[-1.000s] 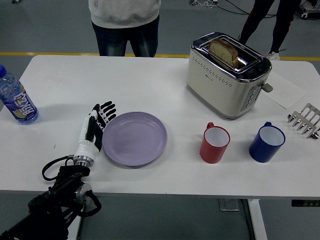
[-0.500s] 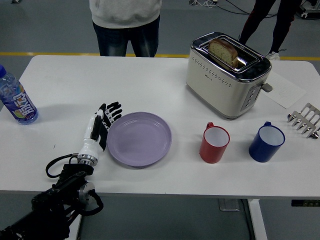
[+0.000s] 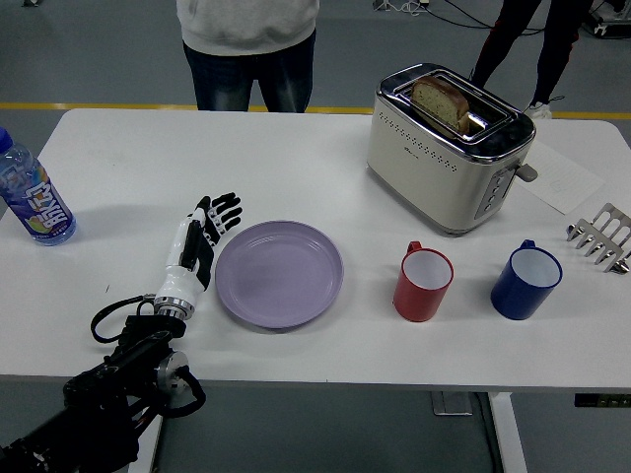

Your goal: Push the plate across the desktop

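Purple plate [image 3: 279,273] flat on the white table [image 3: 296,168], near the front edge, left of the red mug [image 3: 423,284] and blue mug [image 3: 525,280]. Left hand [image 3: 200,241] just beside the plate's left rim, fingers straight and spread, grasping nothing. Toaster [image 3: 449,146] with bread behind the mugs. Soda bottle [image 3: 32,197] far off at the left. Person [image 3: 248,44] standing at the far side.

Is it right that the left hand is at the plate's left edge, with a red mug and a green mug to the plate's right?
Not quite. The head view shows the left hand at the plate's left edge and a red mug to its right, but the other mug is blue, not green.
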Motion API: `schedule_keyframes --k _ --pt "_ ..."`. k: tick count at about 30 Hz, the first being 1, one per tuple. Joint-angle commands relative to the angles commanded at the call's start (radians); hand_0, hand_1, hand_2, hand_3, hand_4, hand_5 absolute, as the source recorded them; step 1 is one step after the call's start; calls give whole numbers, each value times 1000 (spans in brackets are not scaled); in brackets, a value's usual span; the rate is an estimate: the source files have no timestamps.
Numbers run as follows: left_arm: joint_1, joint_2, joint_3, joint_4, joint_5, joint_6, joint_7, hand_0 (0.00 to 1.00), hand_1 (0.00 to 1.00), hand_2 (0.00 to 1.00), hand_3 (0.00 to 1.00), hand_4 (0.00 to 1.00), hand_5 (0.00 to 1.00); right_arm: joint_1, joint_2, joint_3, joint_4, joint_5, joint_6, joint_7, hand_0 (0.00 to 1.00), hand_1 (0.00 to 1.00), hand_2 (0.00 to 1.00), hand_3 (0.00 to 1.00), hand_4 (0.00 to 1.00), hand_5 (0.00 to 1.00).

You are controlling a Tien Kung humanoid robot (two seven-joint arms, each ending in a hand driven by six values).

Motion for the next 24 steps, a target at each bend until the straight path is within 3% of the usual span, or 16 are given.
schedule_keyframes --k 6,11,18,24 --pt "1 0 -63 -15 33 12 0 761 774 753 685 421 998 0 -2 9 0 -8 0 1 745 762 809 715 528 398" --pt "18 4 -134 -82 90 23 0 759 770 753 684 419 998 -1 -6 19 0 -12 1 3 745 761 809 714 528 398" --pt "55 100 -196 -188 146 -6 8 759 767 757 688 419 998 -9 -9 28 0 -9 5 13 745 762 809 714 529 398" --pt "92 179 -218 -258 201 -53 114 760 766 759 689 420 998 -14 -12 41 0 -19 5 20 745 759 808 714 528 398"
